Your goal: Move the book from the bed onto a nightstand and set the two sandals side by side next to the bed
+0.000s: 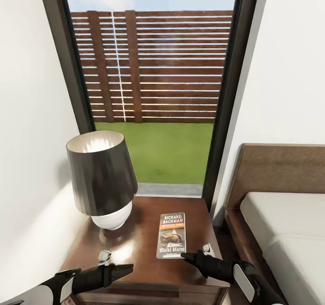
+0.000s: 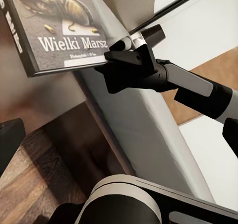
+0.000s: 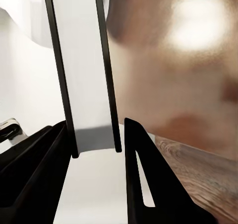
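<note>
Book on the nightstand

The book (image 1: 172, 235) lay flat on the nightstand (image 1: 149, 269), just beside the right claw (image 1: 191, 256), w/ its fingers open & empty. Left claw (image 1: 122, 269) nearby; it's wide open.

The left arm, black with a pale grey forearm cover, is seen at the lower left of the head view, reaching toward frame centre; its black two-finger left gripper (image 1: 125, 268) is held wide open, nothing gripped. The matching right arm enters from the lower right, and its black right gripper (image 1: 190, 256) is held with fingers spread and empty.
</note>
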`<state>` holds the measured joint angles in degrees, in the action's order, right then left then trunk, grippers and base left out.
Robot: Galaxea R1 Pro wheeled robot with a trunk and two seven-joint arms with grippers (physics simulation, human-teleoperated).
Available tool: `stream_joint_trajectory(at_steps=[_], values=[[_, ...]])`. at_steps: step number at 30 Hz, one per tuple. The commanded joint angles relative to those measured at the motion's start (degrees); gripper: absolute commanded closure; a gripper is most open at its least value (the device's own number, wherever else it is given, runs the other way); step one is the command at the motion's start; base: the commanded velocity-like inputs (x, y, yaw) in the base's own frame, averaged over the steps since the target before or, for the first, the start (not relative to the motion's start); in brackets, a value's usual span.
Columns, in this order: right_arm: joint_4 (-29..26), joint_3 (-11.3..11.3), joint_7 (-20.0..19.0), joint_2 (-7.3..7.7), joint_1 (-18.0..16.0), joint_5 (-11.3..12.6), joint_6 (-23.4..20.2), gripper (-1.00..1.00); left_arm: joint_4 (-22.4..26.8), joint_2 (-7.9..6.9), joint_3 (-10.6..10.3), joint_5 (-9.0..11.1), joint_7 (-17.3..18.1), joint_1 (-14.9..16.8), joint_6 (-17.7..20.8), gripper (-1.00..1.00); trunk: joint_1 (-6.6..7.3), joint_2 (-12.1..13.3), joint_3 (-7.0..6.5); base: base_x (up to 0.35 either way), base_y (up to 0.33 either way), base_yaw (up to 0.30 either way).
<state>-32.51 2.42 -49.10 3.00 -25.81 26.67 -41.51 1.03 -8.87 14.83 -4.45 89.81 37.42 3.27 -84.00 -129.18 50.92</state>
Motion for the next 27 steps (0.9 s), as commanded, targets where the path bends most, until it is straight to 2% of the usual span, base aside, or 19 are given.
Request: stream_joint_trajectory(at_steps=[1,12,19,27], values=[[0.0,0.1,-0.2,0.01,0.0,0.1,-0.3,1.00,0.0,0.00,0.4,-0.5,0.2,0.0,0.3,-1.00,0.01,0.0,0.05,0.000,0.000,0.000],[0.0,0.1,-0.2,-0.01,0.0,0.1,-0.4,1.00,0.0,0.02,0.4,-0.5,0.2,0.0,0.3,-1.00,0.01,0.0,0.05,0.000,0.000,0.000],[0.0,0.1,-0.2,-0.01,0.0,0.1,-0.4,1.00,0.0,0.03,0.4,-0.5,0.2,0.0,0.4,-1.00,-1.53,-2.8,1.31,0.000,0.000,0.000],[0.0,0.1,-0.2,-0.01,0.0,0.1,-0.3,1.00,0.0,0.02,0.4,-0.5,0.2,0.0,0.3,-1.00,-1.53,-2.8,1.31,0.000,0.000,0.000]])
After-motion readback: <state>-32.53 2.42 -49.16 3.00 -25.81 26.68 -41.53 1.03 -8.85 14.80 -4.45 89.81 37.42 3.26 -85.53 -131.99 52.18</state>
